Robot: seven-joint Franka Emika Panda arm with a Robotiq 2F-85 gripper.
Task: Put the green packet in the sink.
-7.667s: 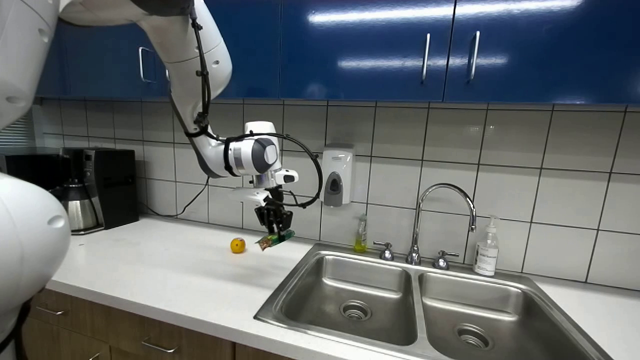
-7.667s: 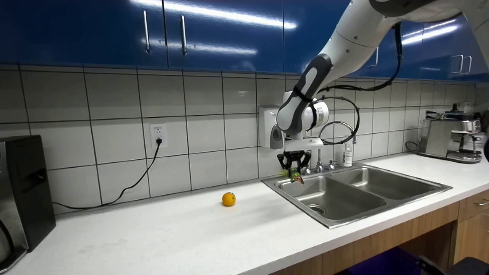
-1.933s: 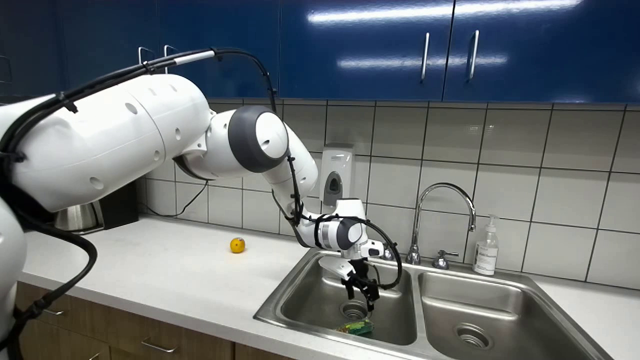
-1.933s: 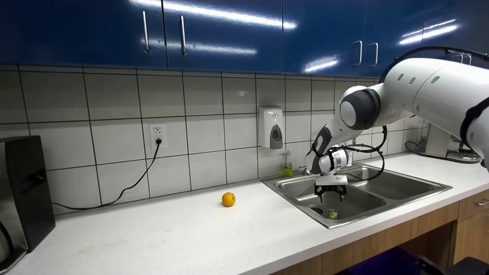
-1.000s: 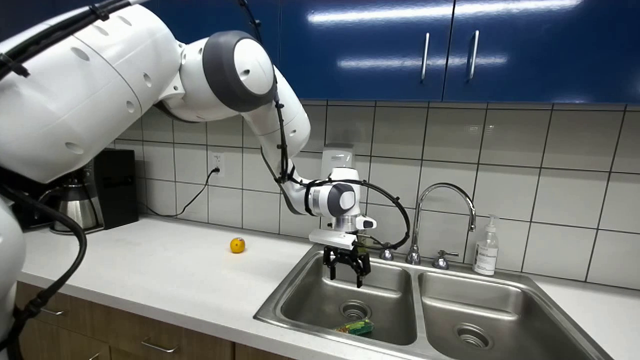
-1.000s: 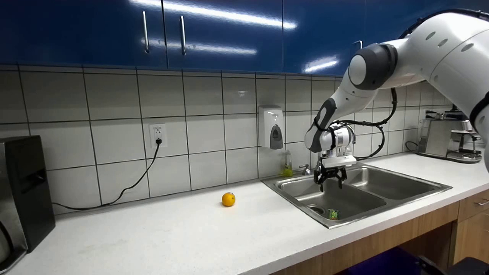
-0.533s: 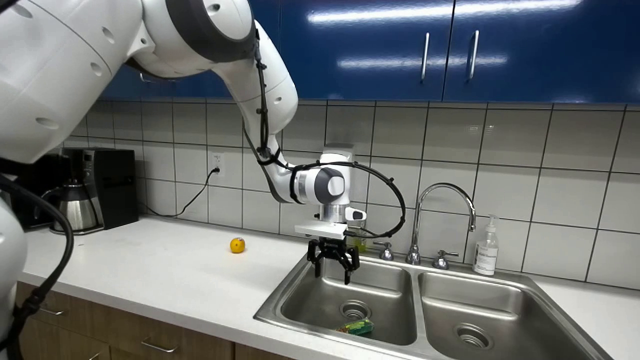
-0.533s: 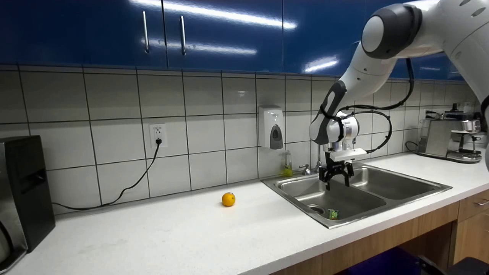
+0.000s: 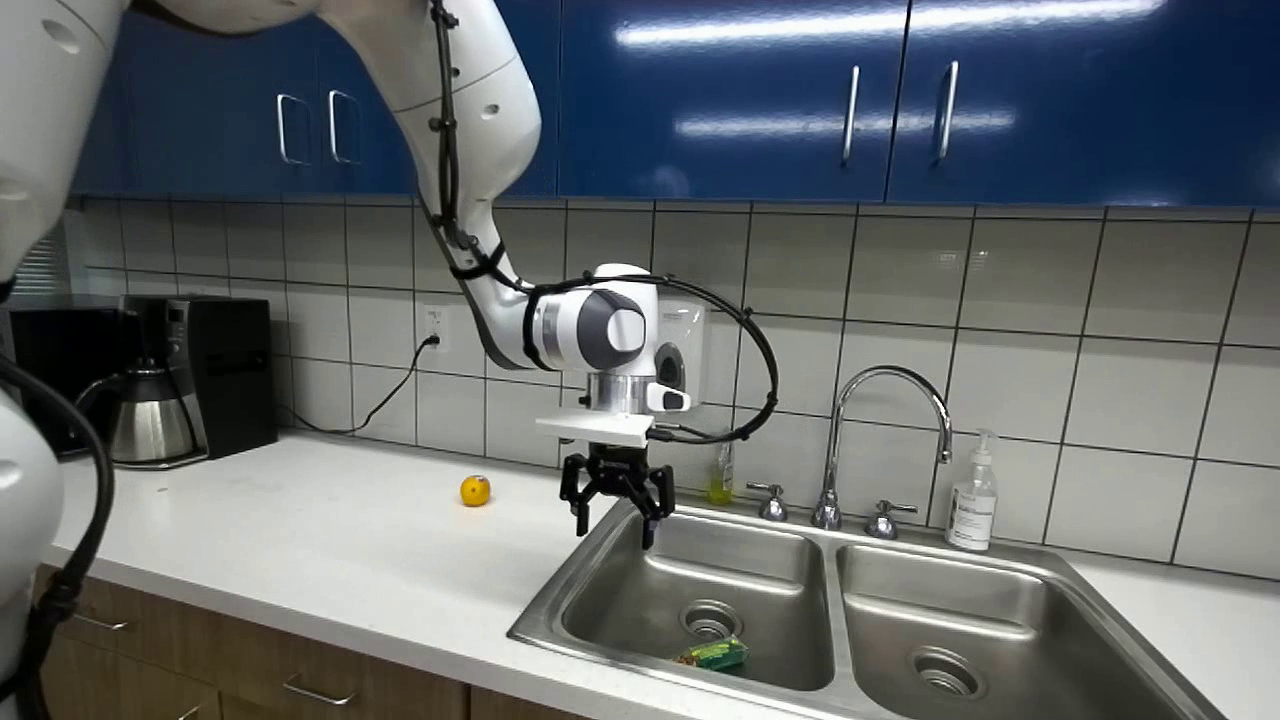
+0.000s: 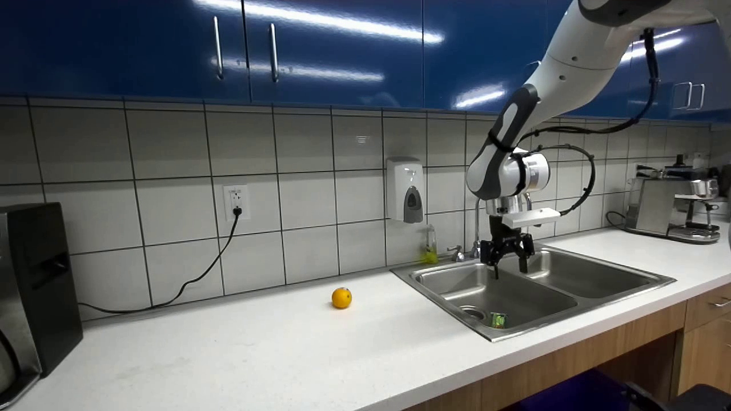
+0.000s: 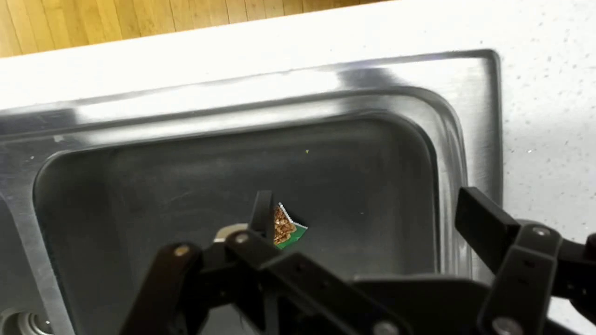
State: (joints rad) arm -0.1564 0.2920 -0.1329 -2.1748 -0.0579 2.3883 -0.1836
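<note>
The green packet [image 9: 718, 654] lies beside the drain in the basin nearer the orange fruit, inside the double steel sink [image 9: 838, 625]. Both exterior views show it there, small against the sink [image 10: 488, 335]. My gripper [image 9: 615, 533] hangs well above, around that basin's outer end, fingers spread and nothing between them; in an exterior view the gripper [image 10: 510, 271] looks the same. From the wrist, the jaws stand far apart, one over the basin, one over the steel rim. One finger [image 11: 263, 211] covers part of the packet [image 11: 285, 229], whose brown-and-green end shows.
An orange fruit [image 9: 475, 491] sits on the white counter [image 9: 330, 530]. Behind the sink stand a curved chrome faucet [image 9: 832, 440], a pump bottle [image 9: 972, 508] and a yellow-green bottle [image 9: 720, 485]. A soap dispenser [image 10: 405, 191] hangs on the tiles; blue cabinets [image 9: 730, 110] overhang.
The packet, gripped above the counter in the oldest frames, lies released in the basin. Since those frames my open gripper has shifted away from the fruit, out over the sink.
</note>
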